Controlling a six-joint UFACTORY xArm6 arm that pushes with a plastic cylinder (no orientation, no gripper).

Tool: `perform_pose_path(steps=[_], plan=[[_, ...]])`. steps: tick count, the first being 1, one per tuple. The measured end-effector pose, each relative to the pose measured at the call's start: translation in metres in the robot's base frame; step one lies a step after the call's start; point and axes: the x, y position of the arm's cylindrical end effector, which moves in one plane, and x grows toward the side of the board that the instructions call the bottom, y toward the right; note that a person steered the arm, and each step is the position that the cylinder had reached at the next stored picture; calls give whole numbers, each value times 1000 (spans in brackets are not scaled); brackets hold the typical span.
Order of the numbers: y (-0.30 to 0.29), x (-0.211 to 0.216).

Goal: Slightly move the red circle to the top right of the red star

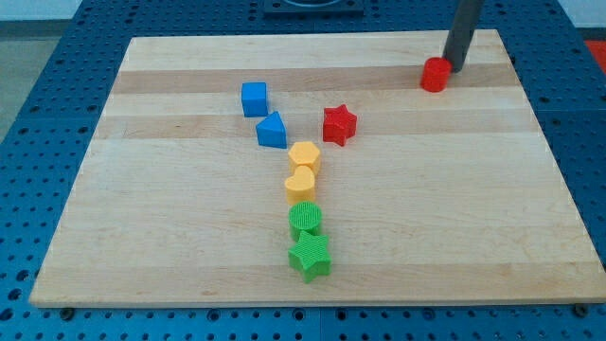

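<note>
- Nearest the camera sits the green star (pixel 310 257), close to the board's bottom edge and a little left of its middle.
- Just above it, touching or nearly so, is the green circle (pixel 305 219).
- Above that comes the yellow heart (pixel 300 184), and above the heart the yellow hexagon (pixel 305 155); these two look pressed together.
- Together the four blocks form a near-vertical column up the board's centre.
- At the column's upper end the red star (pixel 339 124) lies just up and to the view's right of the hexagon, near it but apart.
- On the other side, up and to the view's left of the hexagon, is the blue triangle (pixel 272 130).
- Slightly further up and left again stands the blue cube (pixel 254 98), close to the triangle.
- Far off at the view's top right, well apart from the red star, sits the red circle (pixel 435 74), near the board's (pixel 473 218) top edge.
- Coming down from the view's top, the dark rod ends in my tip (pixel 455 68), which rests just to the right of the red circle, touching it or almost so; which one I cannot tell.
- Having no jaws at all, the rod grips nothing.
- Around the wooden board lies a blue perforated table (pixel 38 114).
</note>
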Motion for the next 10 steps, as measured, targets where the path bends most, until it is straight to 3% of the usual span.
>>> perform_pose_path(steps=[3,5,10], plan=[[-9,-1],[-8,29],[-62,30]])
